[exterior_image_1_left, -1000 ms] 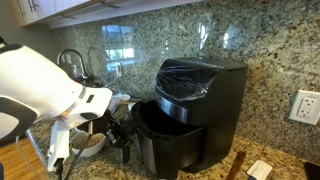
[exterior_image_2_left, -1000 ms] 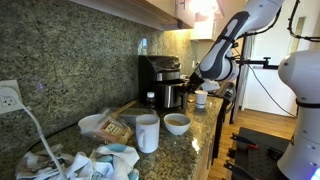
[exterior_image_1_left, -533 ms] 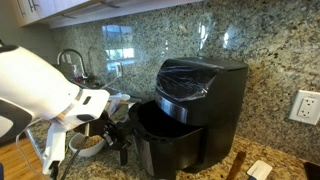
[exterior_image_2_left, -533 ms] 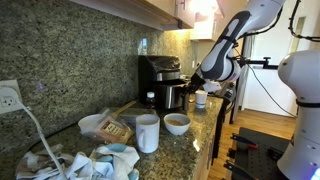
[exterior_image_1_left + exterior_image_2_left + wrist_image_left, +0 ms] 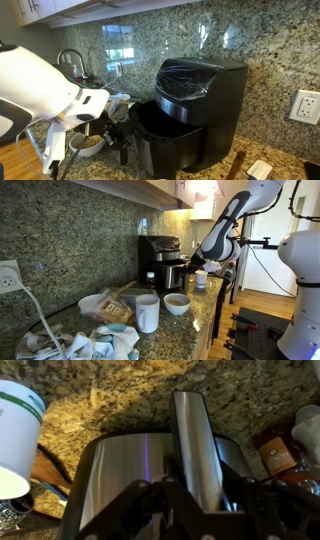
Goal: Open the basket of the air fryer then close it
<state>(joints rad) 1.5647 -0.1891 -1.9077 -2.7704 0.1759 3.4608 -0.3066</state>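
Observation:
The black air fryer (image 5: 208,88) stands on the granite counter against the backsplash; it also shows in an exterior view (image 5: 157,252). Its basket (image 5: 165,142) is pulled out from the front, and its open cavity shows. My gripper (image 5: 122,137) is at the basket's protruding handle, also visible in an exterior view (image 5: 195,268). In the wrist view the handle (image 5: 190,440) runs between the two fingers of my gripper (image 5: 200,500), which close on it, with the basket's silver front (image 5: 115,475) behind.
A white cup (image 5: 147,312), a bowl of grains (image 5: 177,303) and packets (image 5: 105,306) sit on the counter. The bowl (image 5: 88,144) lies to the side of my arm. A wall outlet (image 5: 304,106) and a wooden utensil (image 5: 238,165) are beside the fryer. A white cup (image 5: 15,430) stands near the basket.

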